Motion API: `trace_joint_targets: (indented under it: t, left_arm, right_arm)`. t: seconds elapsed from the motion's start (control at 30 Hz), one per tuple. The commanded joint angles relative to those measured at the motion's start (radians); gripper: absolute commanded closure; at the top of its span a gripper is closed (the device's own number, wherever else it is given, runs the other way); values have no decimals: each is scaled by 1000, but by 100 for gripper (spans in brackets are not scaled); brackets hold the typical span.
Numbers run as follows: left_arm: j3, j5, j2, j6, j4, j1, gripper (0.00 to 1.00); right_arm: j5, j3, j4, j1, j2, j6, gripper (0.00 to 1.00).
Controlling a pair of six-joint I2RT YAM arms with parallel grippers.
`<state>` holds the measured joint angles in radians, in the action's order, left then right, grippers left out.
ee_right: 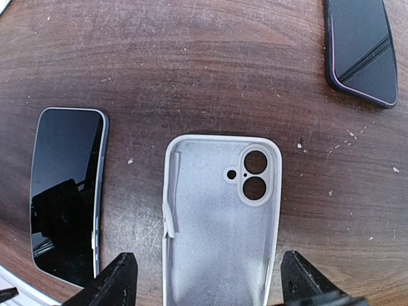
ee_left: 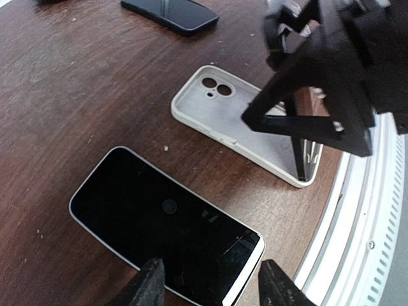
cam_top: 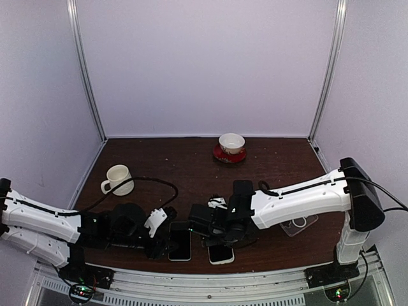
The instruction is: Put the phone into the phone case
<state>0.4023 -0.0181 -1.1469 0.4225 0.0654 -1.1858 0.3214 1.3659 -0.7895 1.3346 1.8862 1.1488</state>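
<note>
The phone point(ee_left: 166, 217), black screen up with a pale rim, lies flat on the brown table near the front edge; it also shows in the top view point(cam_top: 180, 245) and the right wrist view point(ee_right: 67, 191). The white phone case point(ee_right: 220, 217) lies open side up just right of it, camera holes at the far end, also in the top view point(cam_top: 220, 255) and the left wrist view point(ee_left: 229, 111). My left gripper point(ee_left: 213, 290) is open, its fingers astride the phone's near end. My right gripper point(ee_right: 213, 284) is open, its fingers either side of the case's near end.
A second dark phone point(ee_right: 360, 48) lies farther back beyond the case. A clear case point(cam_top: 298, 224) lies under the right arm. A white mug point(cam_top: 119, 180) stands at the left, a cup on a red saucer point(cam_top: 231, 146) at the back. The table's metal front rail point(ee_left: 376, 210) is close.
</note>
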Motion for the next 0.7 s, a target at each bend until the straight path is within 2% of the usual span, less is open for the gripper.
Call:
trace_joint_targets:
  t: [0.0, 0.07, 0.2, 0.37, 0.53, 0.6, 0.67]
  left_arm:
    - [-12, 61, -35, -26, 119, -10, 49]
    - [-14, 63, -55, -30, 138, -14, 53]
    - [-16, 60, -72, -30, 150, -18, 54]
    - [-17, 52, -86, -25, 156, -19, 54]
    - [-14, 51, -87, -20, 153, -19, 54]
    - [-14, 44, -81, -18, 148, -19, 54]
    - [-15, 41, -73, -18, 139, -19, 54]
  right_arm:
    - [-37, 2, 64, -9, 37, -24, 97]
    - [-47, 29, 11, -11, 60, -33, 97]
    - [-59, 53, -76, -15, 62, -43, 96]
    - [-85, 18, -50, -16, 78, -11, 89]
    - [-50, 40, -72, -17, 120, -14, 75]
    - [-39, 42, -76, -21, 131, -12, 64]
    - [-19, 42, -85, -21, 136, -7, 60]
